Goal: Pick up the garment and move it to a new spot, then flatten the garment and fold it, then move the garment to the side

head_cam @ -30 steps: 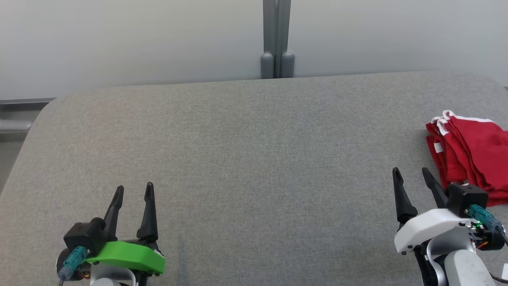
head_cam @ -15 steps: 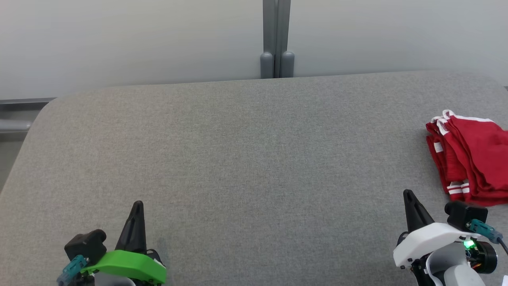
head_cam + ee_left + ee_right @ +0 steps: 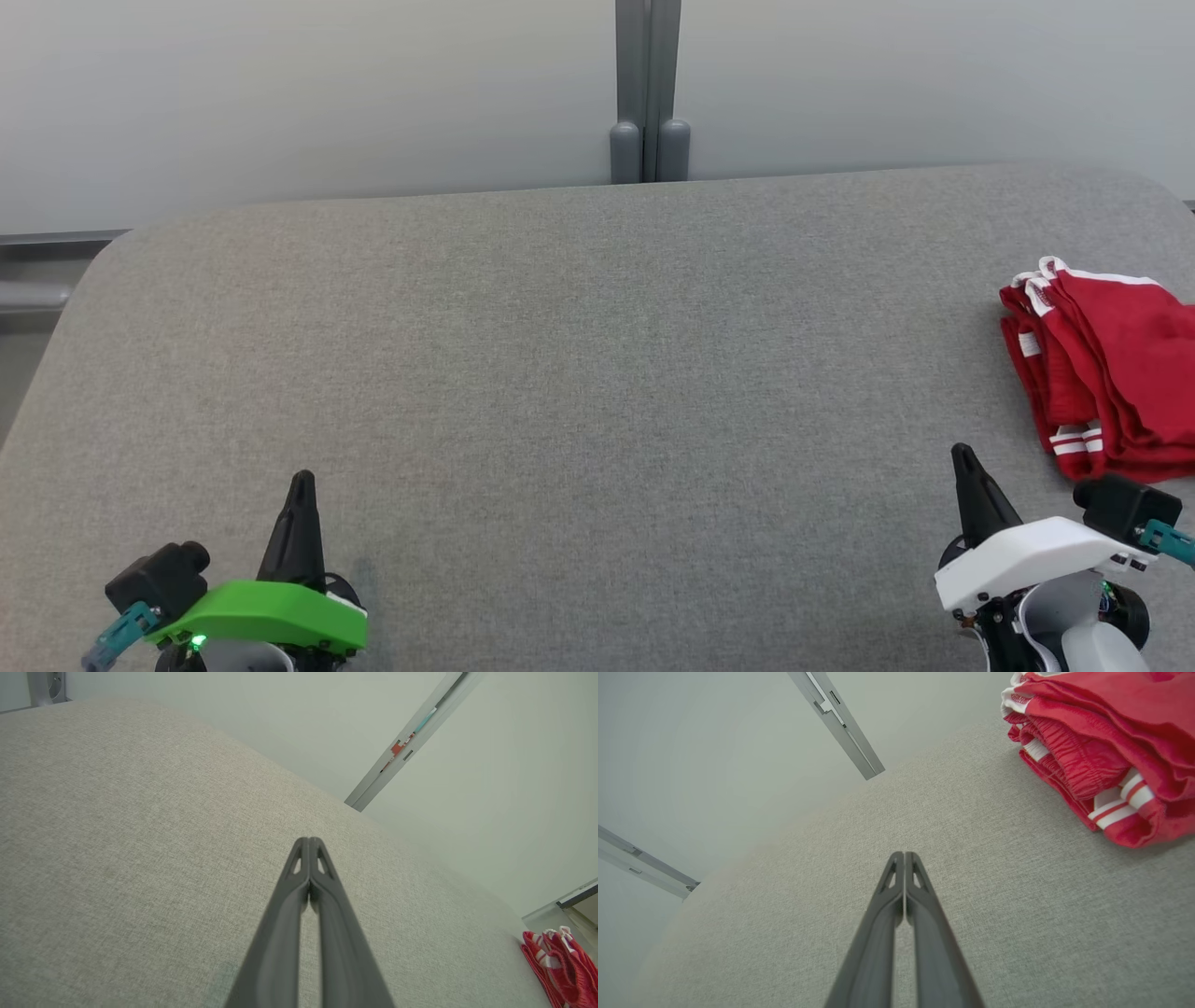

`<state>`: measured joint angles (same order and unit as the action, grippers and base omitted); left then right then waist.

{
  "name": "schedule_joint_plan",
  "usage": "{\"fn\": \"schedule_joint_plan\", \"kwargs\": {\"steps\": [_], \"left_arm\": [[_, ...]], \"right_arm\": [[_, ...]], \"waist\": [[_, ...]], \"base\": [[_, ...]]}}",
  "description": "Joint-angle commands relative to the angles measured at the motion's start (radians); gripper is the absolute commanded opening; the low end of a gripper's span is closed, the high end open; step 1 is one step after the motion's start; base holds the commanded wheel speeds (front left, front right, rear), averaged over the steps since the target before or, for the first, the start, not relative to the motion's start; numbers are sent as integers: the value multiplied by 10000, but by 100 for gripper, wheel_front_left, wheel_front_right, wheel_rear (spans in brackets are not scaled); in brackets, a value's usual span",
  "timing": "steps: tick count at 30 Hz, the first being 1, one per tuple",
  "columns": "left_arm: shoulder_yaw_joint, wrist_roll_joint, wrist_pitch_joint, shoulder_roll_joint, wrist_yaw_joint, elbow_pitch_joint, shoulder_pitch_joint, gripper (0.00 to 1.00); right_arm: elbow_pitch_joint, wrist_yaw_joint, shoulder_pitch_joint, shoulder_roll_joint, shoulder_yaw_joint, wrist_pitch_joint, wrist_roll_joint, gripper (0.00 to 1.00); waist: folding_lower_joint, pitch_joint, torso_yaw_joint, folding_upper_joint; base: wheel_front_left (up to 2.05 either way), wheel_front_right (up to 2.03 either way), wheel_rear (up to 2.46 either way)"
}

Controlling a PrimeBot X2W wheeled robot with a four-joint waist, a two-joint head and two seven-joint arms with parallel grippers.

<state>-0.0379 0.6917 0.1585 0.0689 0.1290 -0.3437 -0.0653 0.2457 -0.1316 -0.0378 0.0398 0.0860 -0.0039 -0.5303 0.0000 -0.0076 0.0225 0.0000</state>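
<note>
Fingers (image 3: 297, 537) of the left gripper (image 3: 301, 478) are closed tip to tip and hold nothing. They rise from a green shell (image 3: 271, 611) over the near left corner of the worktop (image 3: 579, 373). In the left wrist view the two dark fingers meet at the tip, with grey cloth under them. The right gripper (image 3: 962, 453) is over the near right corner above its white shell (image 3: 1027, 555). Its fingers are likewise pressed together and hold nothing, and the right wrist view shows them joined at the tip over the grey cover. Just beyond that gripper and to its right, apart from it, lies the garment (image 3: 1111, 364). It is red with white stripes, folded in a stack of layers at the right edge of the worktop, and partly cut off by the head view's border. Farther on, the worktop is plain grey fabric. Beyond its far edge stands a pale wall (image 3: 327, 93) with a grey post (image 3: 646, 84) at its middle.
</note>
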Motion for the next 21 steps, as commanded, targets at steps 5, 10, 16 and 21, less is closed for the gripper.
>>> {"fn": "schedule_joint_plan", "kwargs": {"steps": [5,10,16,21], "left_arm": [[185,889,-249,-12,7,248,-240,0],[285,1508,-430,-24,8,309,-264,0],[405,2248,-650,-37,9,381,-294,0],[499,2795,-813,-48,11,432,-318,0]], "right_arm": [[-163,4,-321,58,50,119,-1056,0],[-156,4,-358,63,67,196,-1781,0],[-147,5,-401,70,88,289,-2646,0],[-140,5,-431,75,105,367,-3289,0]], "waist": [[0,5,-11,0],[0,10,-22,0],[0,17,-35,0],[0,22,-45,0]], "base": [[0,0,0],[0,0,0],[0,0,0],[0,0,0]]}}
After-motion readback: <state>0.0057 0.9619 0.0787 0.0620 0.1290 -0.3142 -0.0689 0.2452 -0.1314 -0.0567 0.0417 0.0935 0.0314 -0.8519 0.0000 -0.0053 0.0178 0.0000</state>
